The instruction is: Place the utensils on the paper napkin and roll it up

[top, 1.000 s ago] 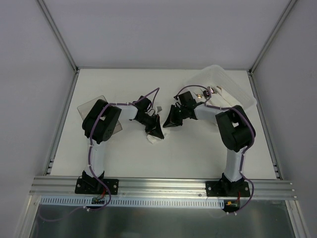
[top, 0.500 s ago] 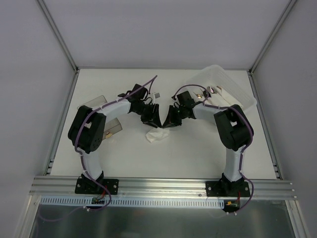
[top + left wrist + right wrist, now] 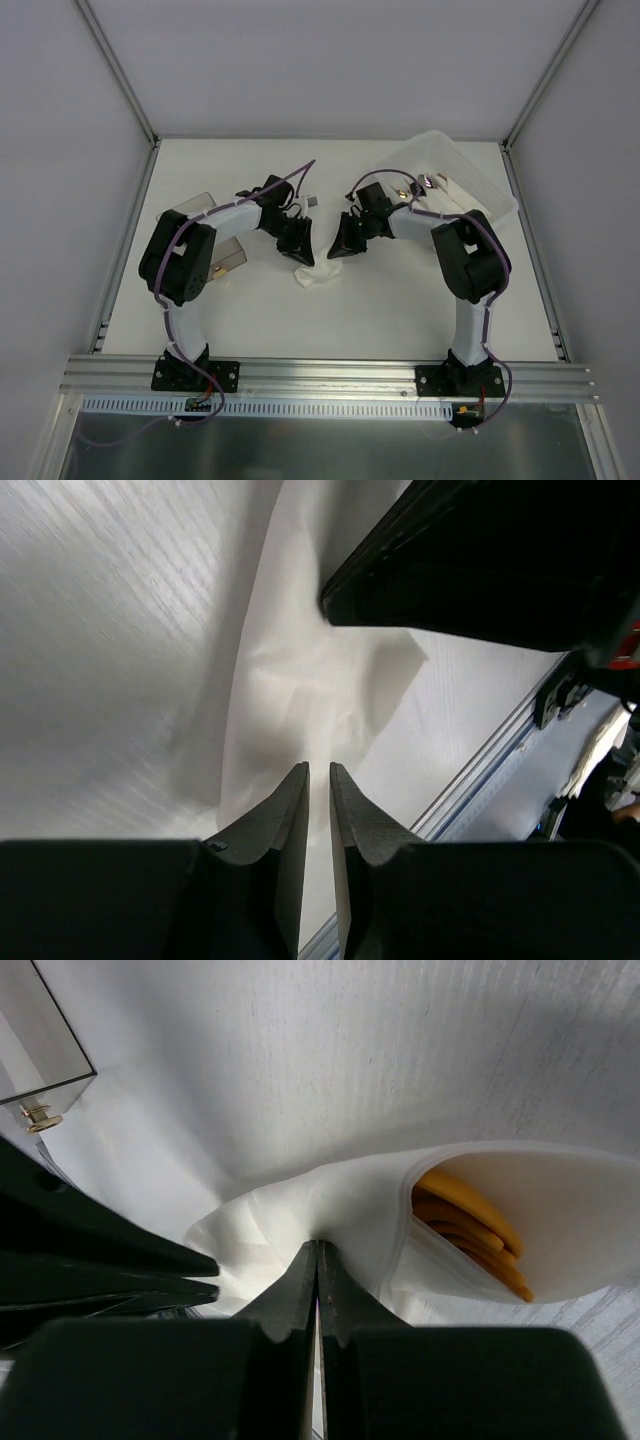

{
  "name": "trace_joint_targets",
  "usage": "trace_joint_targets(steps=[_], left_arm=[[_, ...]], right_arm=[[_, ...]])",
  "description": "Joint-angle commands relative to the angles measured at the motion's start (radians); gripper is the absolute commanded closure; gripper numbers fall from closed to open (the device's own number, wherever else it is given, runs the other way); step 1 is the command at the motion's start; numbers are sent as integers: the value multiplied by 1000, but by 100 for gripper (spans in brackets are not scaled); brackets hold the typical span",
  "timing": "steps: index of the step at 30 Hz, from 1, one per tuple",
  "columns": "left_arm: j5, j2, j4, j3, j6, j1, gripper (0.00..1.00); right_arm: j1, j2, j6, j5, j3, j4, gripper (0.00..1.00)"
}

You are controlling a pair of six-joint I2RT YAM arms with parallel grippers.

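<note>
- Soft white paper napkin (image 3: 313, 274) crumpled & partly rolled, lying mid white table (image 3: 400, 310), just nearer than both claws.
- Slender orange plastic utensils (image 3: 470, 1228) tucked inside the roll, ends showing at its open end.
- R claw (image 3: 317, 1248) pressed together, pinching a napkin fold.
- L claw (image 3: 319, 772) nearly closed, thin slit between jaws; tips at napkin edge, can't tell if paper nipped.
- Smoky clear box (image 3: 233, 254) left, by L arm.
- Translucent white plastic tray (image 3: 465, 175) far right.
</note>
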Motion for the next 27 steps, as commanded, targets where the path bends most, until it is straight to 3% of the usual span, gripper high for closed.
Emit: trace_joint_targets(steps=[1, 9, 17, 27], left_arm=[[30, 45, -34, -31, 48, -27, 86], [-21, 172, -39, -45, 89, -37, 92], [-174, 220, -40, -57, 92, -56, 94], [-174, 261, -43, -24, 59, -56, 95]], right_arm=[[-4, 43, -51, 66, -8, -106, 100], [-12, 43, -59, 55, -3, -111, 100], [-10, 12, -73, -22, 35, -101, 97], [22, -91, -85, -102, 9, -83, 92]])
